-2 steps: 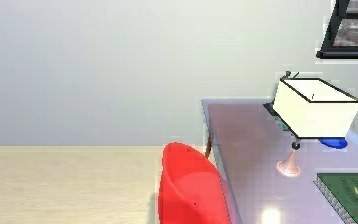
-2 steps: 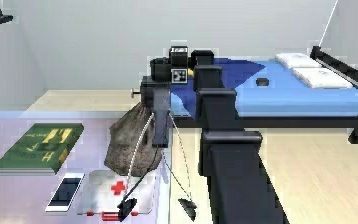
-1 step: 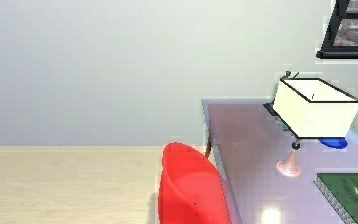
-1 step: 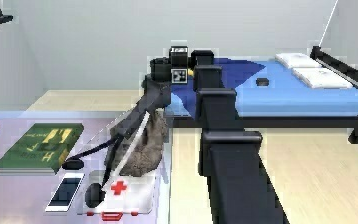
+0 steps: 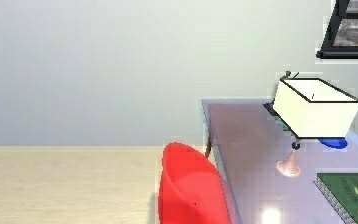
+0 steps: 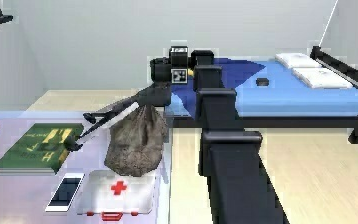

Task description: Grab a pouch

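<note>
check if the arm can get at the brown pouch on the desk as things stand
Probably yes: the arm is out alongside the desk and its end effector shows right by the brown pouch, with nothing standing between them. Whether it touches or holds the pouch cannot be told.

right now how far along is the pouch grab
Done: the arm reaches out over the desk, with the gripper at the brown-grey pouch. In hand: securing it; I cannot tell whether the gripper holds it, since the desk lies behind it. Left: lifting it clear.
</note>
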